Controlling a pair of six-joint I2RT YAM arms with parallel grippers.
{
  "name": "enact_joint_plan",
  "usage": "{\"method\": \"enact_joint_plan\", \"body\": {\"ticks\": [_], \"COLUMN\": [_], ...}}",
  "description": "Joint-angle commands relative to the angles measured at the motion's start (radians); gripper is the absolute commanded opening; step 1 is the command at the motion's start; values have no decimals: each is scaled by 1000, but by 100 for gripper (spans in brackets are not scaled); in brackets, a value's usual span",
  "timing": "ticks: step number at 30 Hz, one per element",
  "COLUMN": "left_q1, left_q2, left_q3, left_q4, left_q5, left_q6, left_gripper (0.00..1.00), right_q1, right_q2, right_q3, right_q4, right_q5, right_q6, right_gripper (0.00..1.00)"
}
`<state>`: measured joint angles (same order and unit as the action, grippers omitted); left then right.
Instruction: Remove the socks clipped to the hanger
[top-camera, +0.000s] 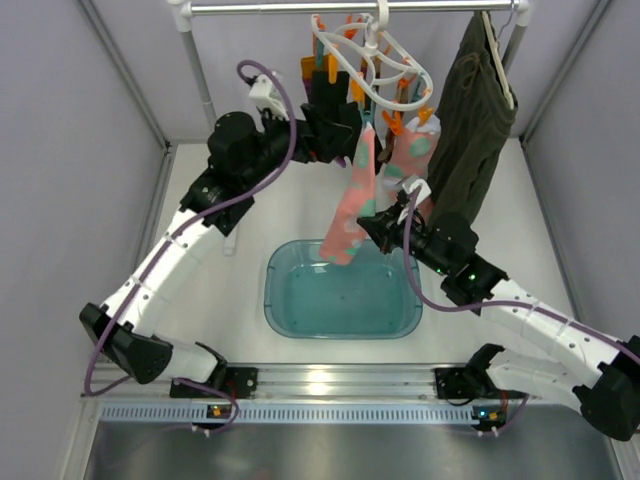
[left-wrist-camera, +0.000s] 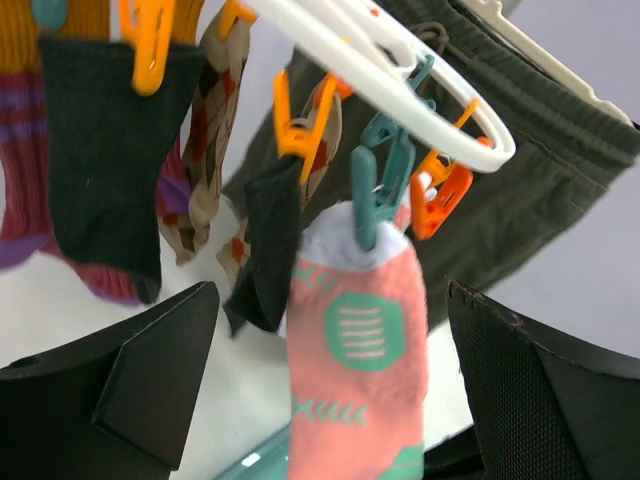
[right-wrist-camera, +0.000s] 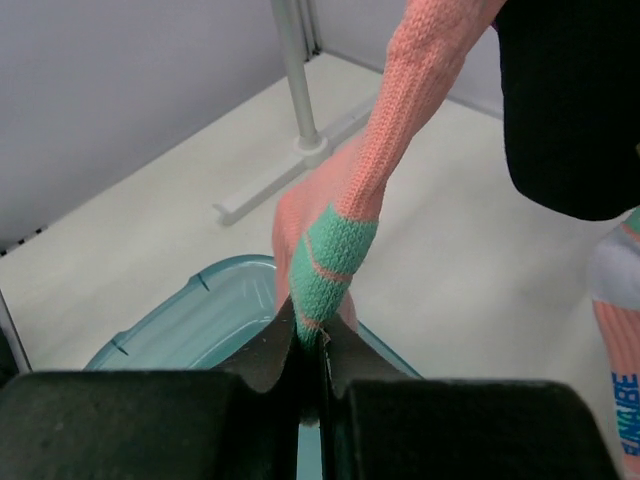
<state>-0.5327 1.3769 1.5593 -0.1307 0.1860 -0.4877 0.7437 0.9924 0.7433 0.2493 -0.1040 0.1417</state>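
Status: early, nothing off yet as far as I can see. Hanger (top-camera: 372, 55) hangs from the rail (top-camera: 350, 7) at the back, above the bench (top-camera: 300, 210). All the socks (top-camera: 355, 200) in view are clipped to it.

Left wrist view shows two black socks (left-wrist-camera: 100, 150), an argyle sock (left-wrist-camera: 215, 120) and a pink sock (left-wrist-camera: 360, 340) under a teal clip (left-wrist-camera: 372, 195).

Right hand (right-wrist-camera: 308, 345) is pressed together, pinching the teal heel of a pink sock. The fabric runs up from it toward the hanger, top end out of that view. Can't tell if it's the one under the teal clip.

Left hand (top-camera: 325, 125) is spread wide beside the hanger, holding nothing. A pink sock sits in line between its fingers (left-wrist-camera: 130, 390), no contact visible.

Bin (top-camera: 340, 300) below shows no socks in it. Olive garment (top-camera: 475, 110) beside the hanger isn't part of the job.

Left to do: get this pink one off its clip, then all the rest.
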Motion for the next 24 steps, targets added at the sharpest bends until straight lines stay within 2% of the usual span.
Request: {"method": "enact_joint_plan", "body": {"ticks": [1, 2, 3, 6, 9, 14, 16, 22, 24], "left_q1": [-129, -157, -217, -298, -341, -351, -351, -349, -348], "left_q2": [30, 56, 73, 132, 197, 252, 263, 304, 323], "left_q3": [116, 128, 145, 197, 251, 286, 295, 338, 361], "left_q4": [66, 65, 65, 63, 62, 65, 63, 65, 65], "left_q5": [-317, -370, -416, -563, -675, -734, -718, -714, -714], "left_q6": [171, 237, 265, 349, 417, 452, 459, 510, 528], "left_gripper": [99, 99, 99, 97, 95, 88, 83, 78, 73], "right_q1": [26, 29, 39, 51, 65, 75, 77, 79, 80], "right_q2": [34, 52, 61, 81, 98, 91, 84, 88, 86], "right_q3": [89, 96, 105, 113, 120, 122, 123, 122, 120], "right_q4": [-47, -48, -47, -33, -25, -21, -24, -27, -27], "right_q5": [47, 55, 65, 93, 98, 98, 93, 63, 53], "right_q6": [-8, -11, -14, -13, -13, -13, -14, -19, -19], "right_gripper": [0, 0, 0, 0, 0, 0, 0, 0, 0]}}
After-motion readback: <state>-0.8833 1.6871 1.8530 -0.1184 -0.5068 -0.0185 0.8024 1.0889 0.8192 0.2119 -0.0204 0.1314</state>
